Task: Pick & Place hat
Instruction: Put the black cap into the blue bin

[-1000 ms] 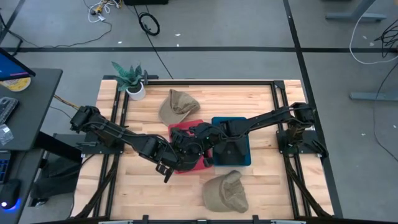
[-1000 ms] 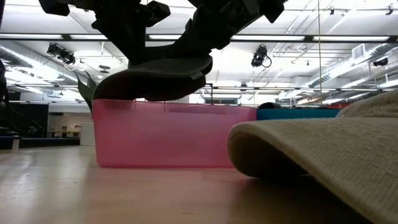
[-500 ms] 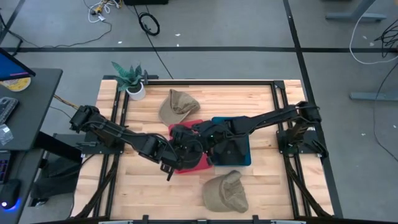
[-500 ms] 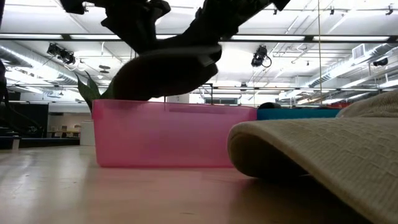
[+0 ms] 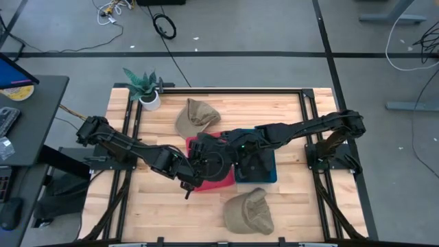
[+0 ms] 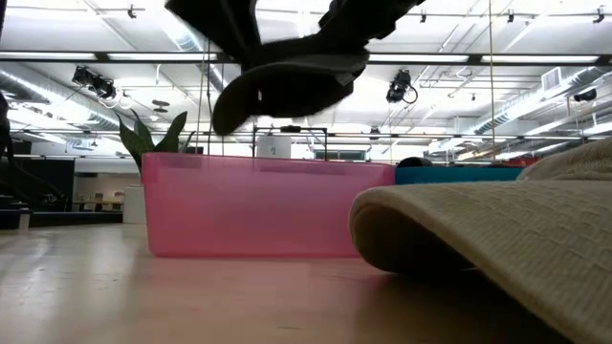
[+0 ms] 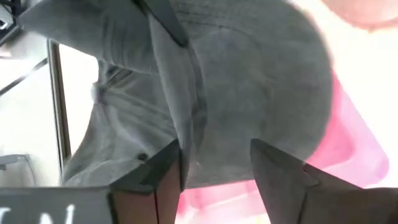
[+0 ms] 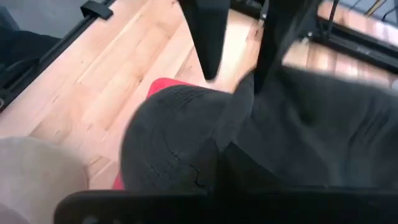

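My bench fills the middle of the high view, with a tan hat at lower centre and another toward upper centre. At centre, the pink bin touches the blue bin on its right. My left fingers are opening while my right fingers clench the dark hat, lifted above the pink bin.
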